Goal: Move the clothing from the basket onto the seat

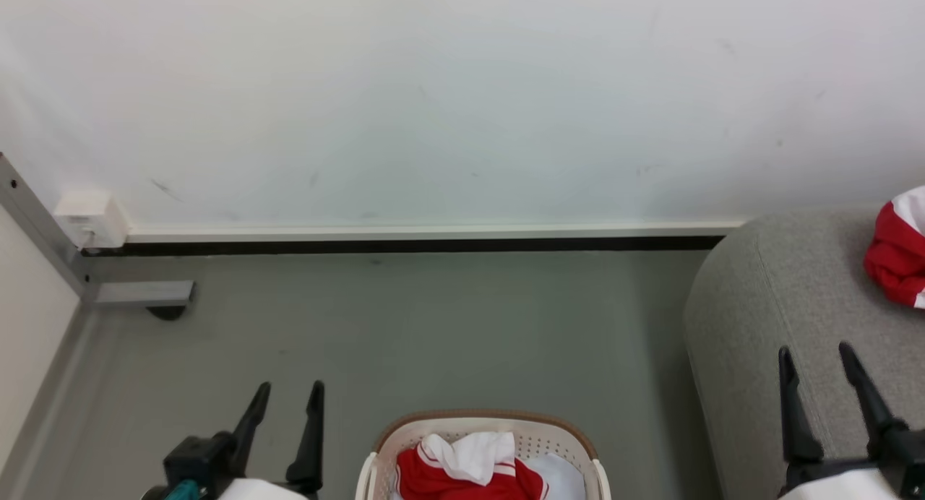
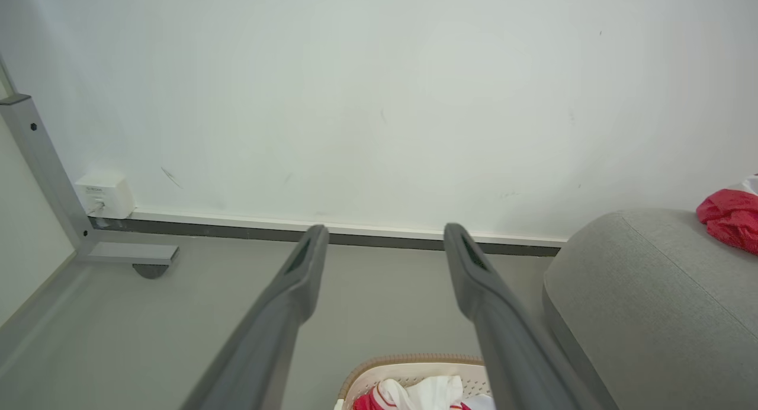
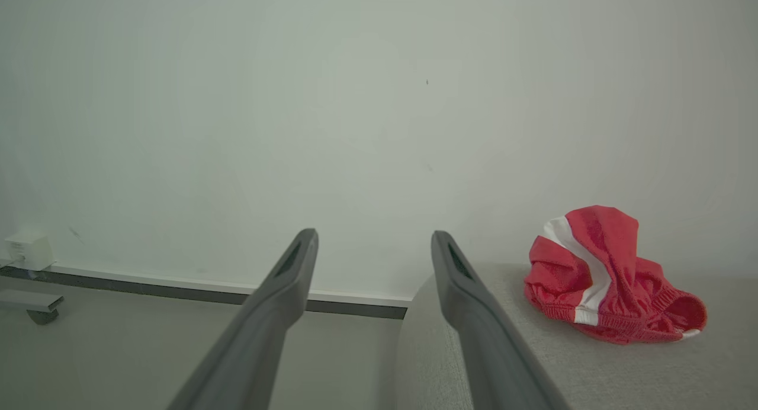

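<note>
A cream-white basket (image 1: 390, 449) with a brown rim stands on the floor at the bottom centre, its top also seen as the basket (image 2: 379, 371) in the left wrist view. Red and white clothing (image 1: 448, 475) lies bunched inside it, over a pale cloth (image 1: 560, 475). Another red and white garment (image 3: 604, 279) lies crumpled on the grey seat (image 1: 780, 298) at the right. My left gripper (image 1: 289, 395) hangs open and empty left of the basket. My right gripper (image 1: 816, 359) is open and empty above the seat's left end, short of the garment (image 1: 900, 251).
A white wall with a dark baseboard (image 1: 405, 245) runs across the back. A grey metal frame leg with a foot (image 1: 144, 294) and a small white box (image 1: 90, 218) stand at the left. Grey floor (image 1: 433, 326) lies between basket and wall.
</note>
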You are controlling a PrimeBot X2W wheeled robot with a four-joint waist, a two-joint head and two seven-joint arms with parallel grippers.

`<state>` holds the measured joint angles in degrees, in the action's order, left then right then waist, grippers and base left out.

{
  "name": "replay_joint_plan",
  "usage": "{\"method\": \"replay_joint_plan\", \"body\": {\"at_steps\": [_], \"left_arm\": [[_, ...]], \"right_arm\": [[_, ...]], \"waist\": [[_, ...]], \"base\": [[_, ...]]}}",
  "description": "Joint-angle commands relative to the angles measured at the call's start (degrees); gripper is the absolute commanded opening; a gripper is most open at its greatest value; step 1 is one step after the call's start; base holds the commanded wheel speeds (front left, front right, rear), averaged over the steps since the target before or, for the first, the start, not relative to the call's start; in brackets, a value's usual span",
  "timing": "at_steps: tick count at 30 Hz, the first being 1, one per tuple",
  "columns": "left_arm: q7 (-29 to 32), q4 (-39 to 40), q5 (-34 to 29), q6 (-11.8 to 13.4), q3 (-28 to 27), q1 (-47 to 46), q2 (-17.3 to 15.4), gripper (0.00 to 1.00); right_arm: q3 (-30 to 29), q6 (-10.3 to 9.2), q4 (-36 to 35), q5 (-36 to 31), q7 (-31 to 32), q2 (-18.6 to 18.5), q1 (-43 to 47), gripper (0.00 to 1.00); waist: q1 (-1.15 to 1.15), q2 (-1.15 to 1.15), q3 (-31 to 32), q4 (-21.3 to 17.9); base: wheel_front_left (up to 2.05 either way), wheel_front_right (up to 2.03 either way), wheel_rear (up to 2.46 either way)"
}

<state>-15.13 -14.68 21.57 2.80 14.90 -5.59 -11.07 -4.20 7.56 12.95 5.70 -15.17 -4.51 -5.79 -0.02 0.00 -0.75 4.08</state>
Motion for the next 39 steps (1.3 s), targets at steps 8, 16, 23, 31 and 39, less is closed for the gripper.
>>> {"method": "replay_joint_plan", "body": {"at_steps": [8, 16, 23, 31, 39], "left_arm": [[-0.02, 1.20, -4.34, -1.83, -7.22, 5.68, 3.05, 1.00], [-0.03, 1.21, -7.64, -4.20, -12.87, 8.44, 5.47, 1.00], [-0.03, 0.80, -9.54, -5.81, -15.52, 8.57, 6.86, 1.00], [-0.03, 0.54, -10.94, -7.09, -17.00, 8.40, 7.66, 1.00], [-0.03, 0.76, -11.26, -7.81, -16.81, 7.20, 7.93, 1.00]], "right_arm": [[0.68, -0.14, 1.42, -0.92, 0.03, 1.61, 6.91, 1.00], [3.09, -0.14, 3.12, 0.89, 0.03, 1.56, 8.85, 1.00], [2.58, -0.14, 3.27, 1.01, 0.03, 1.57, 7.70, 1.00], [2.91, -0.14, 3.40, 0.89, 0.03, 1.58, 7.19, 1.00], [3.07, -0.14, 2.92, 0.99, 0.03, 1.56, 6.30, 1.00]], "waist": [[0.02, 0.00, 2.21, -0.23], [0.02, 0.00, 2.83, -1.78], [0.02, 0.00, 2.79, -1.90], [0.02, 0.00, 2.50, -2.13], [0.02, 0.00, 1.54, -3.66]], "base": [[0.00, 0.00, 0.00], [0.00, 0.00, 0.00], [0.00, 0.00, 0.00], [0.00, 0.00, 0.00], [0.00, 0.00, 0.00]]}}
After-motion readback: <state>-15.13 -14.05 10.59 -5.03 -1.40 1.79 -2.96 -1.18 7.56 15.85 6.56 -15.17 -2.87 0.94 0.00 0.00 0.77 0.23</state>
